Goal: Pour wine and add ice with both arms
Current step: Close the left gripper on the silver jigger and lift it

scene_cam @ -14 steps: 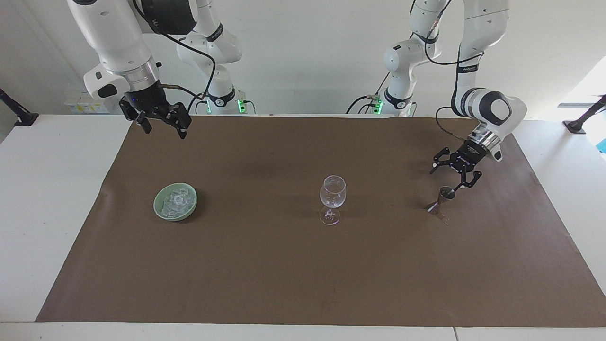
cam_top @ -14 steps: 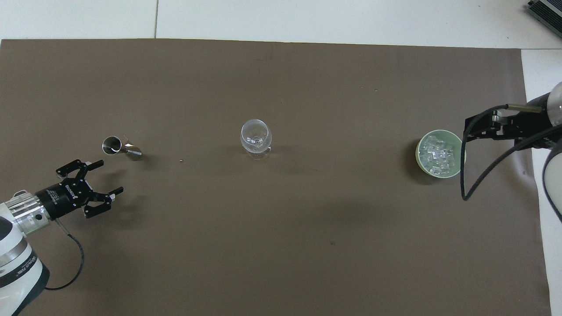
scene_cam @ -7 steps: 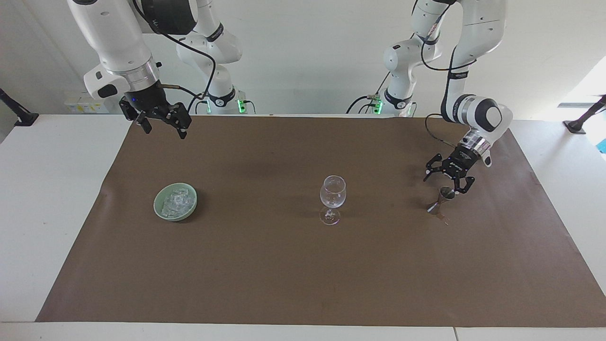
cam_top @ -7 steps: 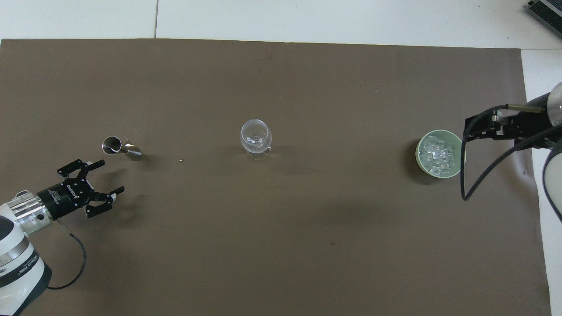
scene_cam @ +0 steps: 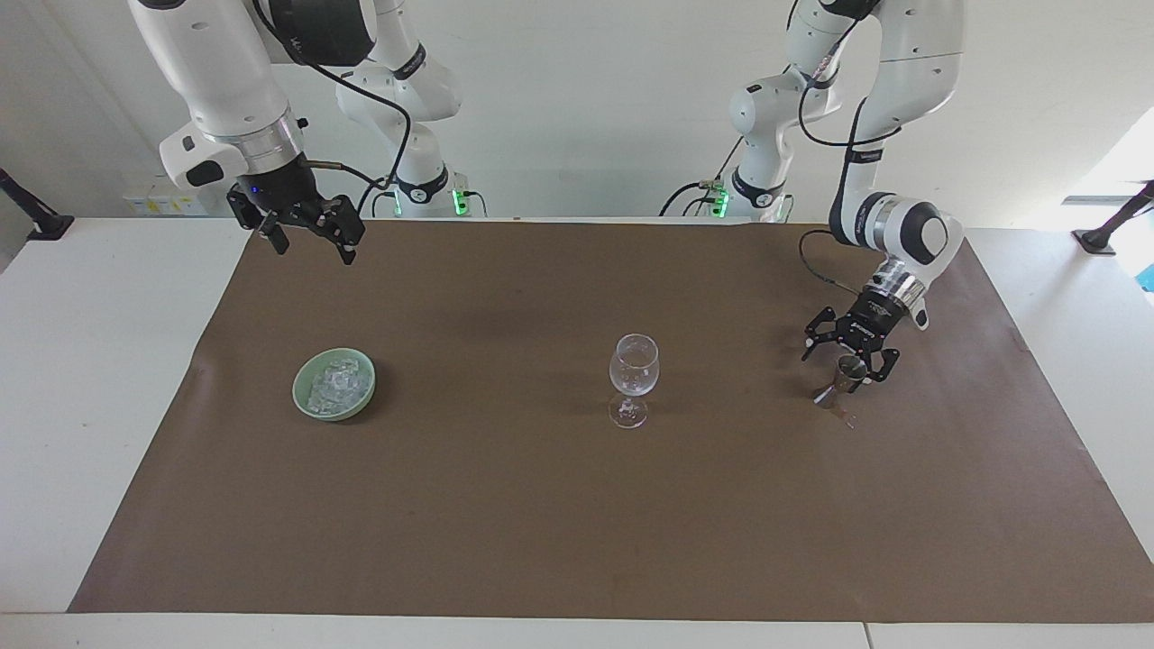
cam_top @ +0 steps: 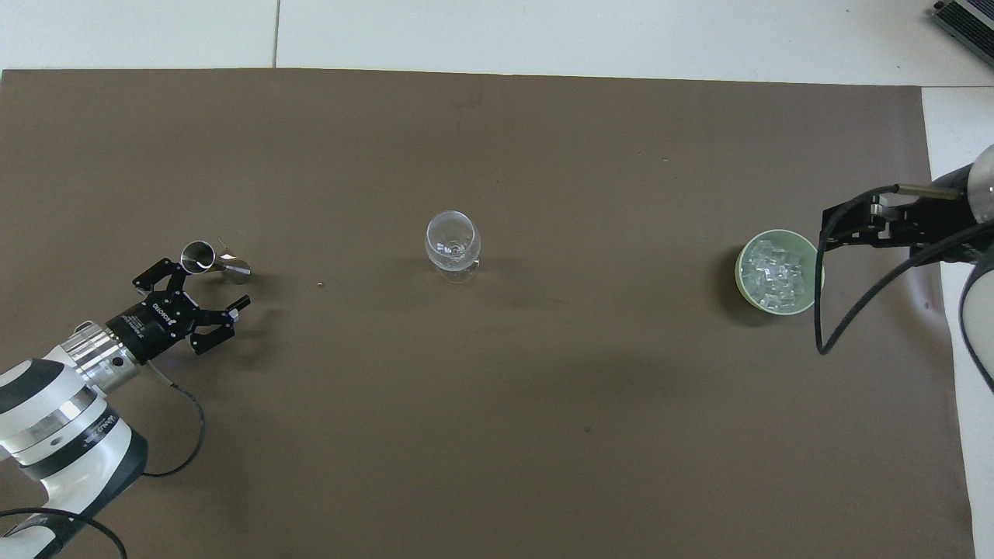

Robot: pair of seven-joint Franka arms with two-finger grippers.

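A: Where is the left gripper (scene_cam: 848, 352) seen?

B: It is held low at the jigger (scene_cam: 840, 379), toward the left arm's end of the table. Its fingers are spread wide, one at each side of the jigger's upper cup, and nothing is gripped. Whether the cup is touched cannot be told.

A: How is the jigger placed?

B: It is stood upright on the brown mat (scene_cam: 541, 505), well apart from the glass (scene_cam: 633, 379).

A: And the glass?

B: It is stood upright near the middle of the mat, between the jigger and the bowl (scene_cam: 334, 385). It appears empty.

A: Where is the ice (scene_cam: 335, 382) found?

B: It is piled in the green bowl, toward the right arm's end of the table, about as far from the robots as the glass.

A: And the right gripper (scene_cam: 306, 236)?

B: It is held high over the right arm's end of the mat, well above the table. Its fingers are spread and nothing is gripped. The right arm is seen waiting.
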